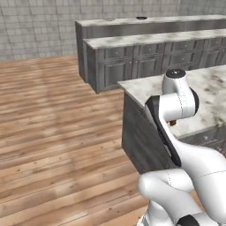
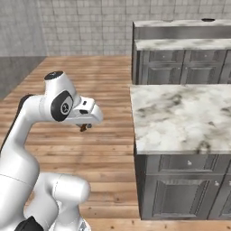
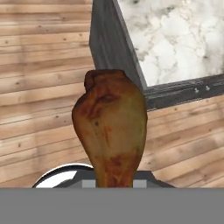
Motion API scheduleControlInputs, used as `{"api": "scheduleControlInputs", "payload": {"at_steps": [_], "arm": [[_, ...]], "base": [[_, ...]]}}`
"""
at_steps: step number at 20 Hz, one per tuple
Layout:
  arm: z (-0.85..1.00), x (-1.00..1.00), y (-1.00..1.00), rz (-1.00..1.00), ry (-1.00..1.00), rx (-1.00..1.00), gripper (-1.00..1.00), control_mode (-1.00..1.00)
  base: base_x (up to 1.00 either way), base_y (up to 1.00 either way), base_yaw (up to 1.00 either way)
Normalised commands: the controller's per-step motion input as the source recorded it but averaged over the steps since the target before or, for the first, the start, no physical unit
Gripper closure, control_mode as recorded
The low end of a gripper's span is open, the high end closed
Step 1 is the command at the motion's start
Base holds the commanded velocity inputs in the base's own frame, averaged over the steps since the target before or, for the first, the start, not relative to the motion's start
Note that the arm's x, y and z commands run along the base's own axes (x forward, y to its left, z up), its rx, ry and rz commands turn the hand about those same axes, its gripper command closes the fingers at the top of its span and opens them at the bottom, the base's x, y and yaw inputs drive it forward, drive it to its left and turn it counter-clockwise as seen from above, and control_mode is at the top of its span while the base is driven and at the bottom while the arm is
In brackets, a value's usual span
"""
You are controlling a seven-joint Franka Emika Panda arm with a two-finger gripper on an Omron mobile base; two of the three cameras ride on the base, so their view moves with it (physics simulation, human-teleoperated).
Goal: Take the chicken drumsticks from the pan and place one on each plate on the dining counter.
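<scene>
No readable text, labels, brands or numbers in any view. The marble counter (image 2: 180,117) and the cabinet fronts (image 2: 180,194) are plain (veining and small handles only). The robot arm's (image 2: 40,113) white shell carries small, unreadable markings.

The narrow end of the orange-brown chicken drumstick (image 3: 111,131) runs down behind the bottom of the hand view, so the fingertips clamping it are hidden. In the right base view it is a tiny brown speck (image 2: 83,128) under the two-finger gripper (image 2: 85,125), too small to tell its shape.
</scene>
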Motion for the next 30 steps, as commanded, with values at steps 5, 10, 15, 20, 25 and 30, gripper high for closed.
{"api": "scheduleControlInputs", "payload": {"at_steps": [5, 10, 15, 20, 25, 30], "arm": [[0.00, 0.00, 0.00, 0.00, 0.00, 0.00, 1.00, 1.00], [0.00, 0.00, 0.00, 0.00, 0.00, 0.00, 1.00, 1.00], [0.00, 0.00, 0.00, 0.00, 0.00, 0.00, 1.00, 1.00], [0.00, 0.00, 0.00, 0.00, 0.00, 0.00, 1.00, 1.00], [0.00, 0.00, 0.00, 0.00, 0.00, 0.00, 1.00, 1.00], [0.00, 0.00, 0.00, 0.00, 0.00, 0.00, 1.00, 1.00]], "base": [[0.68, 0.91, -0.17], [0.87, 0.77, -0.15], [0.96, 0.66, -0.13], [1.00, 0.60, -0.11], [1.00, 0.59, -0.12], [1.00, 0.58, -0.13]]}}
